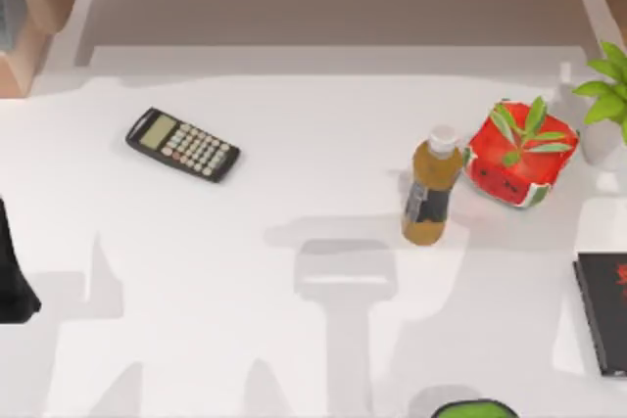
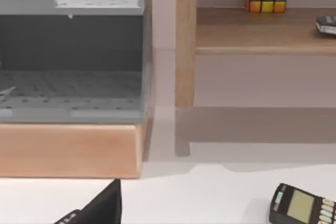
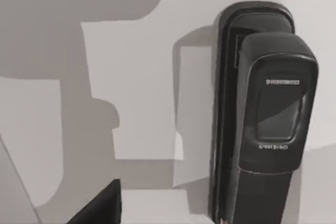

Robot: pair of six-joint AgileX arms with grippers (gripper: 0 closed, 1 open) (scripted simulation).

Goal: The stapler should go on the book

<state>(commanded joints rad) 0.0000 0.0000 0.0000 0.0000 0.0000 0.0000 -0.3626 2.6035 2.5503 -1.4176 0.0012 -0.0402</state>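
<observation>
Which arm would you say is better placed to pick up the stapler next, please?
Probably the right arm: its wrist view looks straight onto the stapler lying on the white table, and the book lies at the table's right edge. The left wrist view faces the shelves.

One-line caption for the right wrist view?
Dark grey plastic stapler lying on the white table, seen from directly above.

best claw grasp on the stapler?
Probably from above, claw fingers closing across the narrow width of the stapler near mid-length. In the right wrist view it lies flat on the table, long and slim, with bare surface along its visible long side for a finger.
</observation>
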